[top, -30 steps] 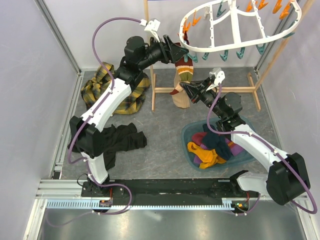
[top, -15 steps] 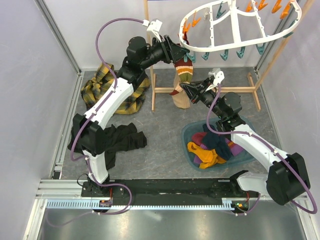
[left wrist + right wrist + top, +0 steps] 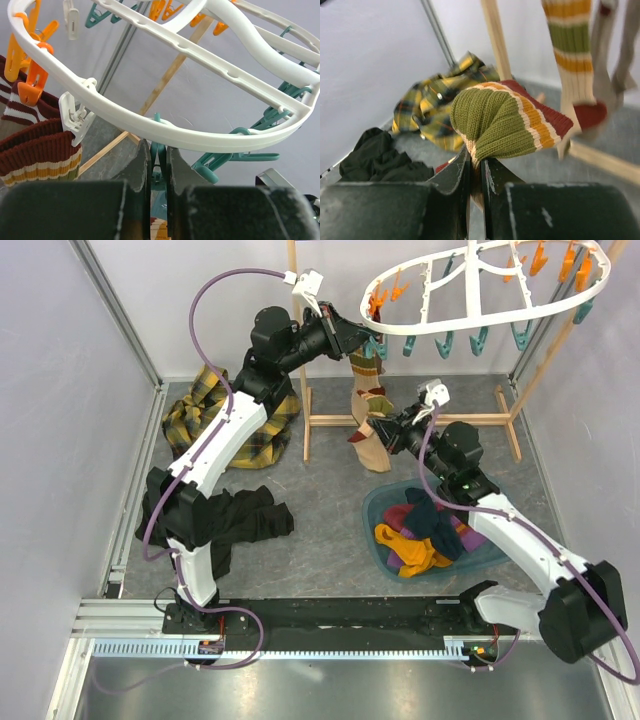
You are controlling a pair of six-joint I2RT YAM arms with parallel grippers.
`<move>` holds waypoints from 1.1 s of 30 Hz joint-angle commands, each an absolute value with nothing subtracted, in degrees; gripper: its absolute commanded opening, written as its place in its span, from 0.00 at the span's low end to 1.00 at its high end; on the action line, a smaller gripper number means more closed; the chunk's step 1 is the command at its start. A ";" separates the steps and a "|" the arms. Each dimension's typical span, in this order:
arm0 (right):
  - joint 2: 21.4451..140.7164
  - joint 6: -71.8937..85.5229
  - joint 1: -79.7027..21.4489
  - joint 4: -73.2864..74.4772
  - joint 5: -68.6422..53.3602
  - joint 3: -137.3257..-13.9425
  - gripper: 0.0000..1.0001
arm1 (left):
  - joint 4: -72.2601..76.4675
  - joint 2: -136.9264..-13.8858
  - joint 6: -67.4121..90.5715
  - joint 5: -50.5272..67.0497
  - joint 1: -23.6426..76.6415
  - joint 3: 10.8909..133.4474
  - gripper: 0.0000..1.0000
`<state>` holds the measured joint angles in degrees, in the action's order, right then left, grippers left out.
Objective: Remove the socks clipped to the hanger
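The white oval hanger (image 3: 480, 302) hangs at the top right, with orange and teal clips along its rim (image 3: 210, 134). A striped sock (image 3: 366, 368) dangles from its left end. My left gripper (image 3: 367, 339) reaches up under that end and is shut on a teal clip (image 3: 159, 159), beside a maroon striped sock (image 3: 42, 150). My right gripper (image 3: 384, 430) is lower down, shut on the olive, orange and maroon sock (image 3: 505, 125) at its bunched fabric. Another striped sock (image 3: 572, 55) hangs behind it.
A teal bin (image 3: 374, 512) holding several loose socks sits in front of the right arm. The wooden frame stand (image 3: 330, 420) crosses behind the hanging socks. A yellow plaid shirt (image 3: 215, 412) and a black garment (image 3: 235, 520) lie at the left.
My left jaws closed onto the teal clip. The hanger tipped and shifted upward. My right gripper drew the lower end of the sock down and to the right.
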<state>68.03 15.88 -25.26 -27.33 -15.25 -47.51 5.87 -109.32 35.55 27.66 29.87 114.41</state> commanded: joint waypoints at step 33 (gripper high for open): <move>29.53 57.75 -25.05 31.46 31.81 -29.79 0.51 | 1.67 -100.81 24.35 19.34 33.05 112.24 0.44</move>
<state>31.29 54.15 -25.21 27.16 23.35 -28.77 0.32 -104.84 27.29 19.59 32.10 113.23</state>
